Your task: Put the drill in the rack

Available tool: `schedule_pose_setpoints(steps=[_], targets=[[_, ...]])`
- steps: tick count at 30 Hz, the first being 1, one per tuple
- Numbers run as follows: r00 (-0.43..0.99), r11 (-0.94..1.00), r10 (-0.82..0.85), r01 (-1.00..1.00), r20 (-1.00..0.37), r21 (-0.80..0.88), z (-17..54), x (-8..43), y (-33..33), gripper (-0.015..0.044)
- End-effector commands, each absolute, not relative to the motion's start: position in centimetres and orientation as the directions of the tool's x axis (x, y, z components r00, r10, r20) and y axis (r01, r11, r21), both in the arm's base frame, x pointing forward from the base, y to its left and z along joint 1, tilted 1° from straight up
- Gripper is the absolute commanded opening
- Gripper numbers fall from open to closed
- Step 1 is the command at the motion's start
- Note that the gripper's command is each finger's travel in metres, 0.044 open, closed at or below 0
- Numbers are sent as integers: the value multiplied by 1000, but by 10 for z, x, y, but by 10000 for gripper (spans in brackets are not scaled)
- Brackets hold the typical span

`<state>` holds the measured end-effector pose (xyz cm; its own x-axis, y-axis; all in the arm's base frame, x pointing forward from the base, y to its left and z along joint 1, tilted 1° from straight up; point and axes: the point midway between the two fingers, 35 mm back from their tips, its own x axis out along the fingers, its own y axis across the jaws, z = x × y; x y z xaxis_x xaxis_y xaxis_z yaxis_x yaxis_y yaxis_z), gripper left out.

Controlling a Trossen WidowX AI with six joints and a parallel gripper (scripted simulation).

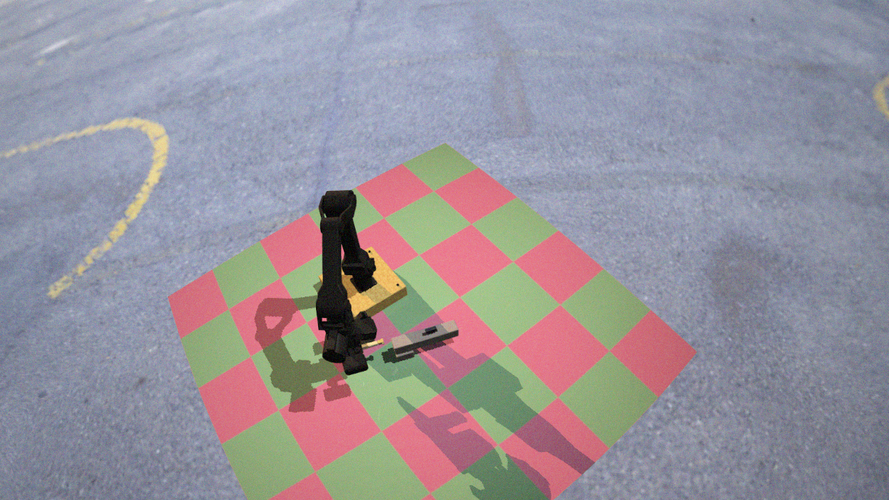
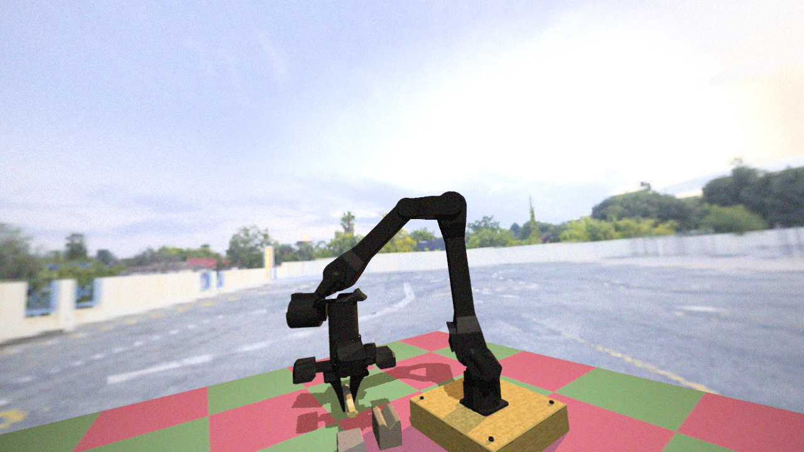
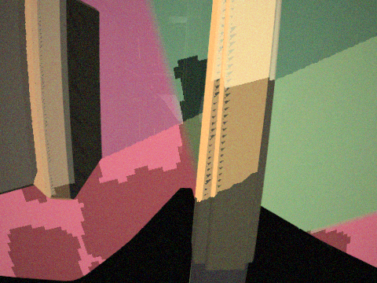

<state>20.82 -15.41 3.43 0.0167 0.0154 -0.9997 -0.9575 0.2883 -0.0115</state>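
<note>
Our arm [image 2: 456, 280] is matte black with rounded joints, a small red mark [image 1: 322, 319] above the pincer [image 2: 343, 398], tapering black fingers.

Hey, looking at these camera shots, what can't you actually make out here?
- Key: top view, a tiny dark speck on the grey block; pressed or raised, too small to tell.
- Grey block, exterior view: cut off by the bottom edge.
- Where the gripper pinches the drill: wrist view, lost in dark shadow at the bottom edge.
- Drill's tip: wrist view, cut off by the top edge.
</note>
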Motion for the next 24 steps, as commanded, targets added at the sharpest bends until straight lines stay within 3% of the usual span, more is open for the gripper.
schedule_pose_setpoints(steps=[1,24], targets=[[20,292,11,-956,-1000,-16,37,209,-155,0],[20,292,11,-956,-1000,-16,44,210,-155,0]])
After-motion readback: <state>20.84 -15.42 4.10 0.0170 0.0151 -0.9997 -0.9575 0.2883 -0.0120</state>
